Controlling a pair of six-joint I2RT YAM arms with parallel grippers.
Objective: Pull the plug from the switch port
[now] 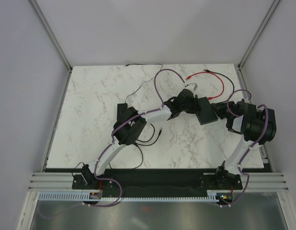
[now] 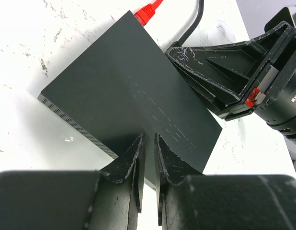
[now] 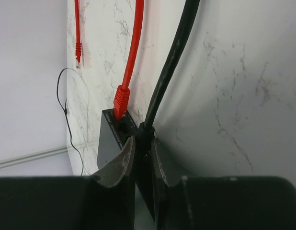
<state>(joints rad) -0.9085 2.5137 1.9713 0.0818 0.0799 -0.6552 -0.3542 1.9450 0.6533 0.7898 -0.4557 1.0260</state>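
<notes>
Cannot see the port behind right gripper (image 3: 143, 140), clamped on the black plug (image 3: 146, 130). Rests left gripper (image 2: 148, 138), scuffed and all but closed, on matte box (image 2: 105, 81).

Red plug (image 3: 121, 101), black plug (image 3: 146, 128) beside it, in edge of matte-black switch (image 2: 133, 91)

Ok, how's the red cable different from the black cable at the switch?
The red cable is thinner than the black cable. The red one's plug sits outside the fingers of the right tool; the black one's end lies between them. Both run into the same edge of the switch.
</notes>
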